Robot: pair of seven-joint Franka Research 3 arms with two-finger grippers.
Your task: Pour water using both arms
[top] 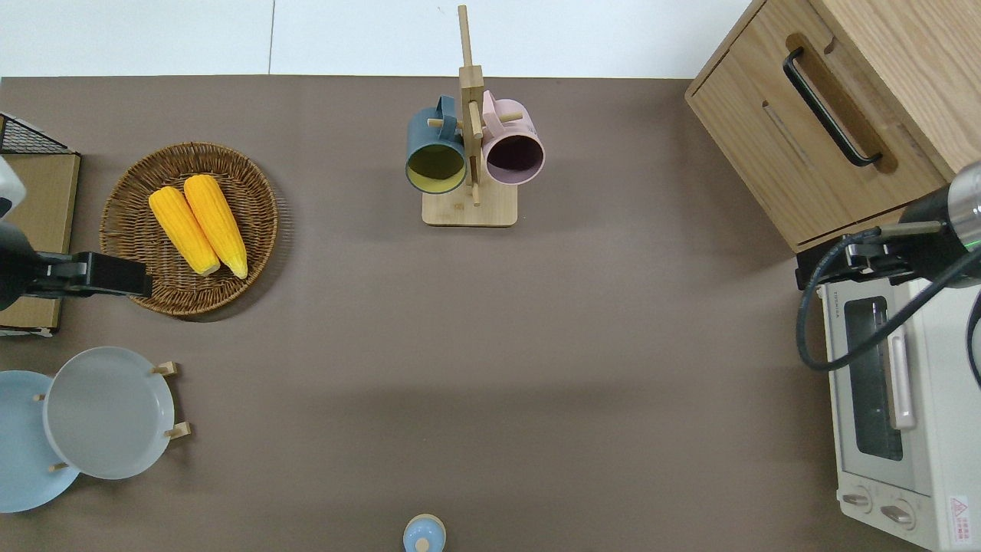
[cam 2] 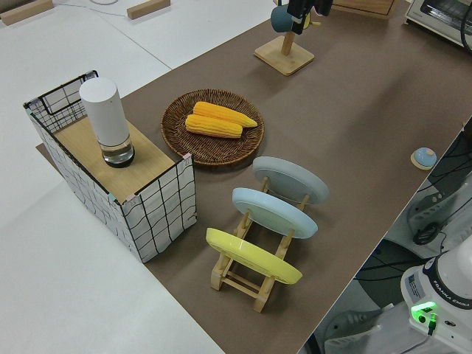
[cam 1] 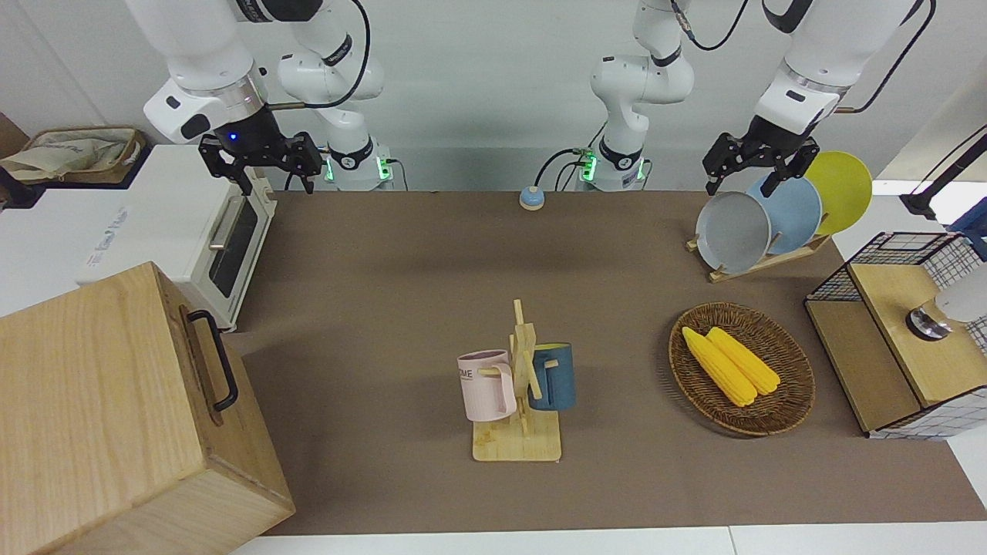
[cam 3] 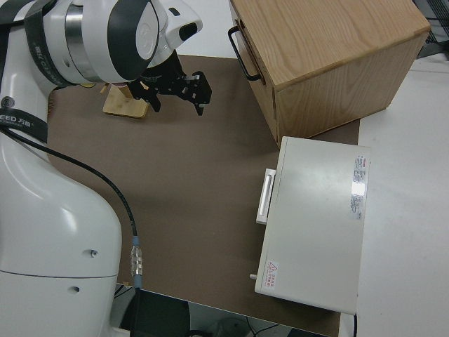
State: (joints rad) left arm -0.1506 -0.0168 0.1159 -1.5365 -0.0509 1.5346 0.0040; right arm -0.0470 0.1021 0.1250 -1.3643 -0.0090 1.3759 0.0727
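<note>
Both black two-finger grippers were up in the air w/ fingers spread, holding nothing: right gripper (cam 1: 260, 162) by the white toaster oven (cam 1: 166, 231), left gripper (cam 1: 759, 160) above the wooden rack of grey, blue & yellow plates (cam 1: 771, 212). Pink mug (cam 1: 486, 385) & dark-blue mug (cam 1: 552, 376) hung on the wooden mug tree (cam 1: 522, 401) mid-table, well apart from both.

The pink mug (cam 1: 486, 385) on the wooden mug rack (cam 1: 519, 432) carried dark letters reading "OME", the start of the word hidden round the mug's side. The right arm's (cam 3: 42, 232) black band read "SEED" in part, and the left arm's base (cam 2: 442, 295) showed "FRANKA EMIKA". The white toaster oven (top: 893, 399) bore a red triangular warning sticker at its front corner, its small print too fine to read; a grey brand word on its top could not be made out.
</note>
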